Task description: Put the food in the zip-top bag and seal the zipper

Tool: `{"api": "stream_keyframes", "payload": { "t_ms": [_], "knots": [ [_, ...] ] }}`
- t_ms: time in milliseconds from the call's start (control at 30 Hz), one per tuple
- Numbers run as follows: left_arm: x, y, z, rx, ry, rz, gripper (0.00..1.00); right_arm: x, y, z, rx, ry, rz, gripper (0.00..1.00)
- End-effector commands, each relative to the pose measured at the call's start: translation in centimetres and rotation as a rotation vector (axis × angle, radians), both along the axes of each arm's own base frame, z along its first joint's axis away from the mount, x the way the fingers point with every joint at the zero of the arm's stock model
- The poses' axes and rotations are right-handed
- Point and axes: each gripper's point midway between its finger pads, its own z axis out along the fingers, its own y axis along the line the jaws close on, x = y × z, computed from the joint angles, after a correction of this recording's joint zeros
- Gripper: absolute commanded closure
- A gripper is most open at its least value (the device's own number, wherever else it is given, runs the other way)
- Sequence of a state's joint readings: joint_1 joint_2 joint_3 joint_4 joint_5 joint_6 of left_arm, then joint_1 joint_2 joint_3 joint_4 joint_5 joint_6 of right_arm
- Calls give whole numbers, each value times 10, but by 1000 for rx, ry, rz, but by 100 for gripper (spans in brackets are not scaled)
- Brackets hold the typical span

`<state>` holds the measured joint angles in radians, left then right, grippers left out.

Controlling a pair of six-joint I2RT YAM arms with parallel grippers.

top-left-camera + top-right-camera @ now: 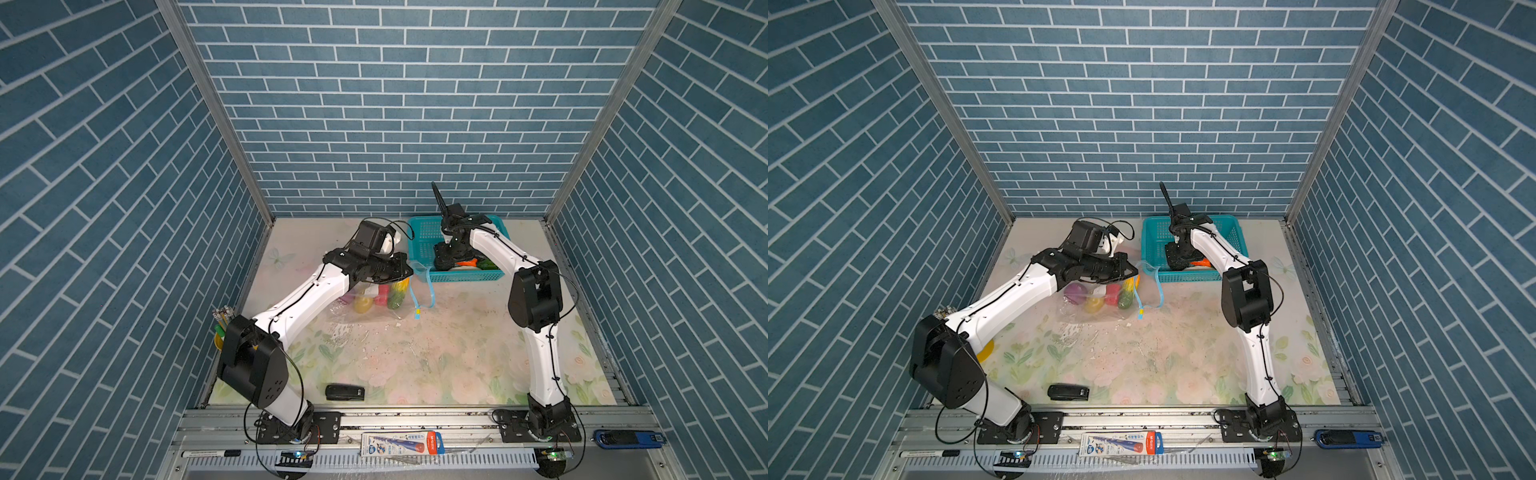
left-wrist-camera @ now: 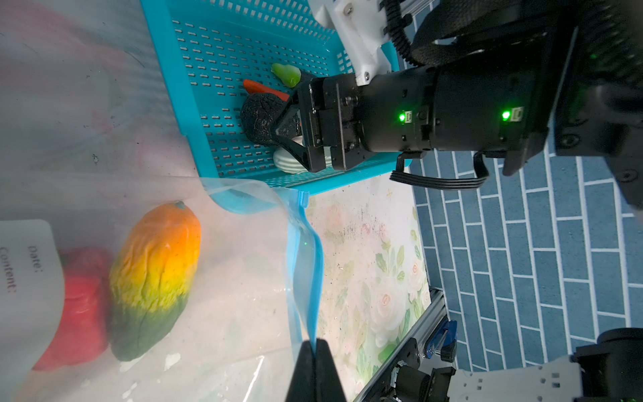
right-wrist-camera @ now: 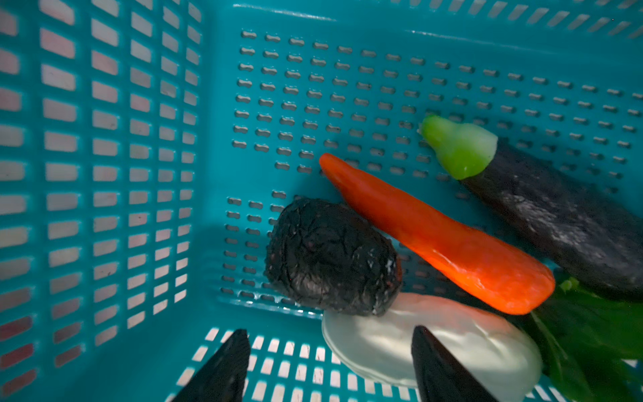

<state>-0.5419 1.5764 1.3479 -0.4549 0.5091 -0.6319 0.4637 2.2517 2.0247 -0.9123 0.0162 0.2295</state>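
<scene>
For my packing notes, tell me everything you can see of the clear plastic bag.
The bag is clear, crinkly plastic with a light-blue zipper strip along its open mouth and a white label. It lies on the table beside the basket. The left gripper is shut on the strip, holding that edge up. Inside lie red, purple, yellow and orange-to-green toy vegetables.

Leafy green piece (image 3: 591,334) and eggplant (image 3: 563,222) run off frame; left arm (image 1: 307,295) covers part of the zip-top bag (image 1: 374,314).
</scene>
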Motion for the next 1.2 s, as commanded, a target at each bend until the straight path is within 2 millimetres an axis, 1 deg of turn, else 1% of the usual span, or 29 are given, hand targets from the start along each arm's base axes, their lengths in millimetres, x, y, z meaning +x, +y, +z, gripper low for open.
{"api": "stream_keyframes", "payload": {
  "t_ms": [0, 267, 300, 333, 400, 833, 1167],
  "knots": [
    [2, 1, 15, -4, -46, -4, 100, 16, 1, 6, -6, -50, 1, 23],
    [2, 1, 15, -3, -43, -6, 100, 27, 4, -7, -7, -52, -4, 19],
    [2, 1, 14, -2, -42, -6, 100, 28, 4, -9, -8, -52, -5, 13],
    [2, 2, 15, -2, -43, -4, 100, 29, 4, -11, -6, -50, -6, 10],
    [2, 3, 15, -2, -43, -4, 100, 31, 6, -13, -4, -48, -5, 9],
    [3, 6, 13, -2, -40, 2, 100, 37, 16, -23, 35, -34, -15, 12],
    [3, 7, 12, -1, -38, 5, 100, 41, 23, -22, 70, -32, -26, 18]
  ]
}}
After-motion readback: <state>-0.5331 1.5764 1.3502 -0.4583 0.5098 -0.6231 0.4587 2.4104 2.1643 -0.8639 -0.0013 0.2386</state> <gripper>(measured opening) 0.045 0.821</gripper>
